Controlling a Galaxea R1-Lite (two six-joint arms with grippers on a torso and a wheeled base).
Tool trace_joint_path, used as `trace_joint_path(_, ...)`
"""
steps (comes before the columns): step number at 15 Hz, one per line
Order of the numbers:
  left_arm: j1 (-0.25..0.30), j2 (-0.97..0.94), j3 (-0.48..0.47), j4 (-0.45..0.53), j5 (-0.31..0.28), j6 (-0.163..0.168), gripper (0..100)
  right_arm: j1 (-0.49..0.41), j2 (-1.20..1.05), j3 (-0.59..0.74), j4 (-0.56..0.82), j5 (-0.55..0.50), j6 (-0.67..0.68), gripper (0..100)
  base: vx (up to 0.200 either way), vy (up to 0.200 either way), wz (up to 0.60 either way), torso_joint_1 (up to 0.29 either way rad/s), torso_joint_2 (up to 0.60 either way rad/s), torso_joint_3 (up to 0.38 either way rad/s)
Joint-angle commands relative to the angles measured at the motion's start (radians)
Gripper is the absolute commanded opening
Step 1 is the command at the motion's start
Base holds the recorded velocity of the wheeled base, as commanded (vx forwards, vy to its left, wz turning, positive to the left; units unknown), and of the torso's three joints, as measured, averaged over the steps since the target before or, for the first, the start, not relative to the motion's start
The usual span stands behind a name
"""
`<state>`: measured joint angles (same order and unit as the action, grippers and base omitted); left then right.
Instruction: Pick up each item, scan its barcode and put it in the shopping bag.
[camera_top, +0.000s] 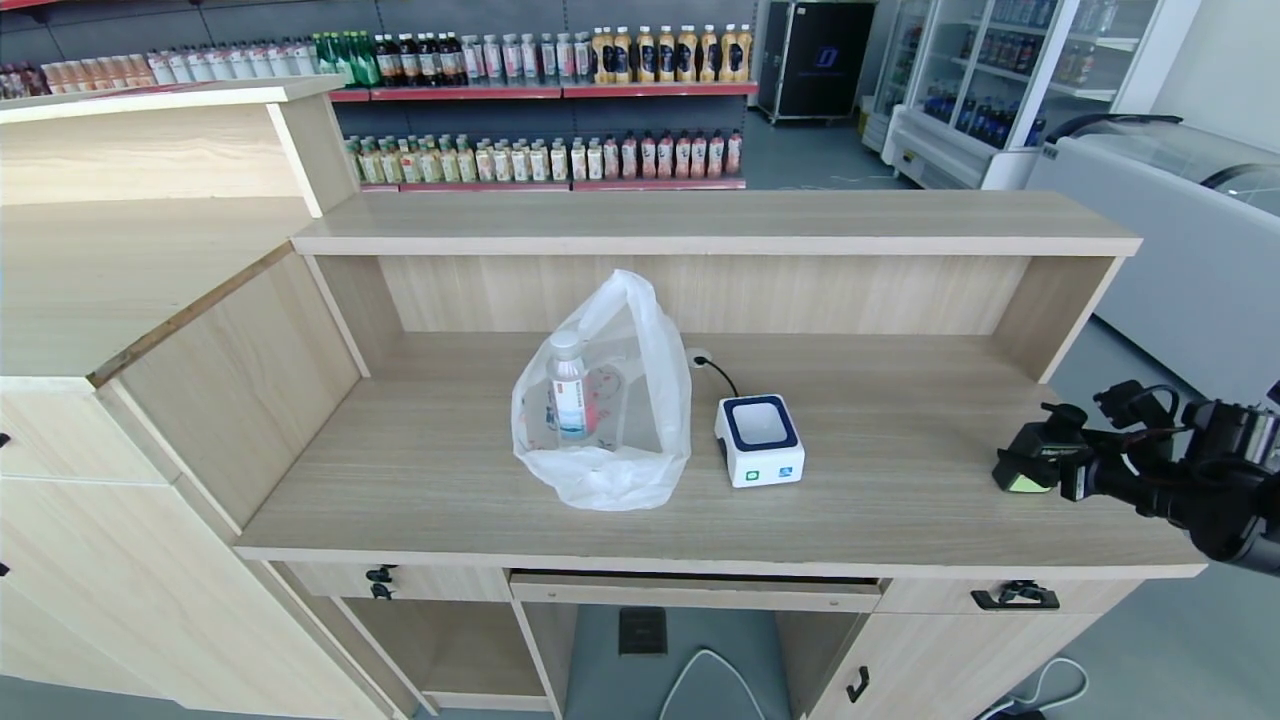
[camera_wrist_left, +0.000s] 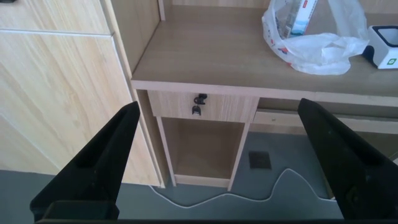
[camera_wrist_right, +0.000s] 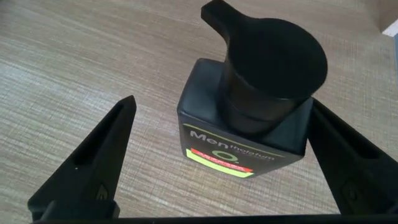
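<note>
Pump bottle (camera_wrist_right: 245, 134) between spread right pincer (camera_wrist_right: 221, 106), not gripped. Stiff, slick plastic, probably moderately heavy; best pinched across flat body sides, below pump head (camera_wrist_right: 273, 62).

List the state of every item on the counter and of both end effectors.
shopping bag, standing on the counter, one bottle inside
drink bottle, upright in the bag, capped
scanner, face up beside the bag, cable attached
black pump bottle, upright on the counter, not lifted
right end effector, open, straddling the pump bottle
left end effector, open, empty, above counter height
</note>
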<state>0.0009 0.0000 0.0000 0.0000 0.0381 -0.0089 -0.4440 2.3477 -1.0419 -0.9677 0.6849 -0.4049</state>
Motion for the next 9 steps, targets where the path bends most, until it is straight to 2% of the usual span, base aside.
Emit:
trace_joint_path(1,0.001,0.0,0.0,0.0,0.0,0.0,100,0.018,0.028,-0.017,-0.006,-0.001,0.0,100,0.0,0.0,0.0,0.0,0.0,0.0)
trace_joint_path(6,0.001,0.0,0.0,0.0,0.0,0.0,100,0.047,0.056,-0.027,-0.028,-0.001,0.0,100,0.0,0.0,0.0,0.0,0.0,0.0)
trace_joint_path(7,0.001,0.0,0.0,0.0,0.0,0.0,100,0.051,0.055,-0.026,-0.028,-0.001,0.0,0,0.0,0.0,0.0,0.0,0.0,0.0)
trace_joint_path(9,0.001,0.0,0.0,0.0,0.0,0.0,100,0.054,0.055,-0.024,-0.036,-0.001,-0.002,0,0.0,0.0,0.0,0.0,0.0,0.0)
